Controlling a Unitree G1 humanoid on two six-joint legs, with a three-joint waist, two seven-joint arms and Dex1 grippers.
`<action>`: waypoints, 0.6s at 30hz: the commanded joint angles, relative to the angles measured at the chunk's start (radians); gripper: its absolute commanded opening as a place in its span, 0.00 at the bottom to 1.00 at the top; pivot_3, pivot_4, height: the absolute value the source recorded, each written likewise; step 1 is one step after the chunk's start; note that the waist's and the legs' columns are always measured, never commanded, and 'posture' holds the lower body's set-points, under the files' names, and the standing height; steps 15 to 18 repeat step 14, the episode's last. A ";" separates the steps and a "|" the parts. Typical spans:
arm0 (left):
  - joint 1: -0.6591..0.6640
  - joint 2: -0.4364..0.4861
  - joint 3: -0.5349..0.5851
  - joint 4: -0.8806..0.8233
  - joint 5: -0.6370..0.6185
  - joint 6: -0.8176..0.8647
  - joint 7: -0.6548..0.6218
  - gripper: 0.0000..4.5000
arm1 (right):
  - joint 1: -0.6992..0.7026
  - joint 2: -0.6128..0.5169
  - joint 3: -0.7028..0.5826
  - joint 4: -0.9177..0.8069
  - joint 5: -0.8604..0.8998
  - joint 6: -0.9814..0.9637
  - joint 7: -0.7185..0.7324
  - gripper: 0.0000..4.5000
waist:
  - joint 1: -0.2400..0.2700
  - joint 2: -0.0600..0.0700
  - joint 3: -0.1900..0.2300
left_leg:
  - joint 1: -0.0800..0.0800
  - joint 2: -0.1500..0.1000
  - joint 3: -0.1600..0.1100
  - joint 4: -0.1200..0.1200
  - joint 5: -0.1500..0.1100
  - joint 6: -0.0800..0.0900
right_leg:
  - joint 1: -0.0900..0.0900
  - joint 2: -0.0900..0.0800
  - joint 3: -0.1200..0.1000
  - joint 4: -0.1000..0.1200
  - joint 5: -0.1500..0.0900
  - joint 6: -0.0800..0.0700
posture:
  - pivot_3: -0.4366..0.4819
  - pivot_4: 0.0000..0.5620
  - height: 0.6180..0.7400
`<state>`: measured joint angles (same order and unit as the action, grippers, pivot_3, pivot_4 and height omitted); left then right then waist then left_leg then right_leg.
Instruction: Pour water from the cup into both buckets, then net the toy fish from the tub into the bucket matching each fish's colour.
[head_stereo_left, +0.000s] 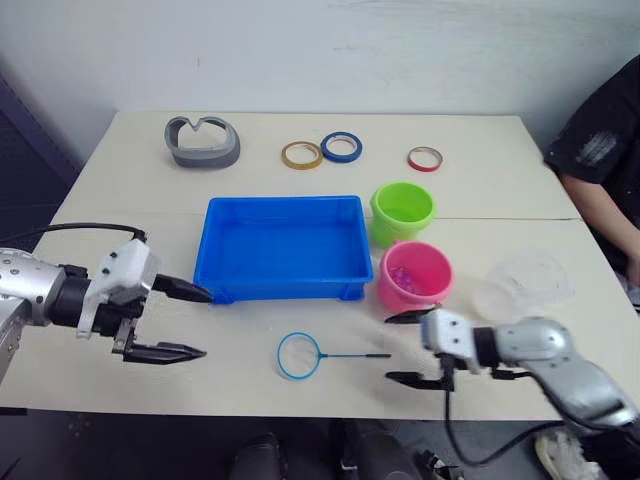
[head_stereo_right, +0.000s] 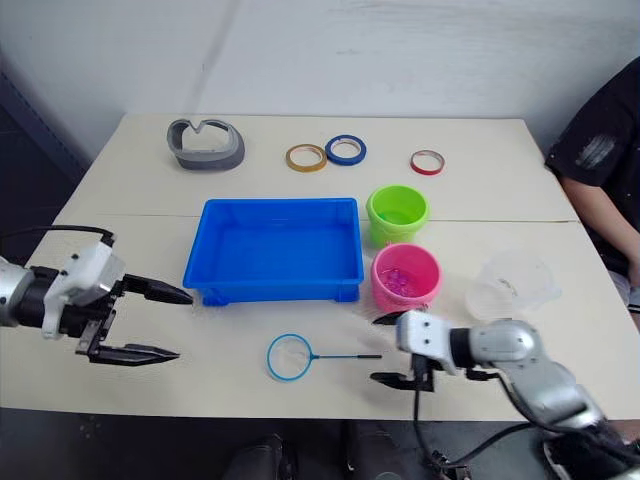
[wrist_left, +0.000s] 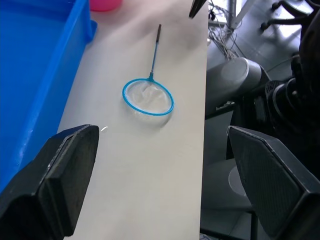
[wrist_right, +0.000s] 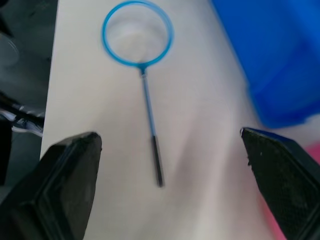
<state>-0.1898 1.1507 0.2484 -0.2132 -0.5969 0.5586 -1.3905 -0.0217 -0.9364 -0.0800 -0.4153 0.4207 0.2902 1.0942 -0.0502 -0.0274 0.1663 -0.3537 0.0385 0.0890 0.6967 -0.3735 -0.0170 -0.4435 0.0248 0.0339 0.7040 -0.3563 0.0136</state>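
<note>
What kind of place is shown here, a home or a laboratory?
Probably a laboratory or test room: a plain table against a bare wall, task props such as the tub and net, and a seated person beside it.

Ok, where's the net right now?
The net lies flat on the table near its front edge, just in front of the blue tub, with its handle pointing toward the right gripper.

Lab or office, plain white wall (head_stereo_left: 400, 50), pale table (head_stereo_left: 150, 160), office chairs (wheeled bases) (wrist_left: 280, 15), floor cables (wrist_left: 225, 40)

Bright blue tub (head_stereo_left: 280, 245); beside it a lime green bucket (head_stereo_left: 402, 211), pink bucket (head_stereo_left: 415, 276), and blue-hooped net (head_stereo_left: 300, 355).
</note>
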 joint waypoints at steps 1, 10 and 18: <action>-0.066 -0.006 0.032 0.057 -0.048 0.041 0.013 1.00 | 0.057 -0.064 -0.299 -0.056 0.184 0.160 0.029 0.99 | -0.001 -0.001 0.000 | 0.001 0.000 0.000 0.000 0.000 0.000 | 0.001 0.000 0.000 0.000 0.000 0.000 | 0.48 0.27 1.00; -0.178 -0.041 -0.012 0.167 -0.012 0.027 0.033 1.00 | 0.185 -0.113 -0.689 0.156 0.145 0.225 0.047 0.99 | -0.003 -0.002 -0.001 | 0.002 0.000 0.001 -0.002 0.000 0.000 | 0.002 0.000 0.001 -0.002 0.000 0.000 | 0.48 0.27 1.00; -0.236 -0.071 -0.039 0.176 -0.028 0.026 0.029 1.00 | 0.223 -0.090 -0.722 0.166 0.120 0.194 0.045 0.99 | -0.002 -0.002 -0.001 | 0.002 0.000 0.001 -0.002 0.000 0.000 | 0.002 0.000 0.001 -0.002 0.000 0.000 | 0.48 0.27 1.00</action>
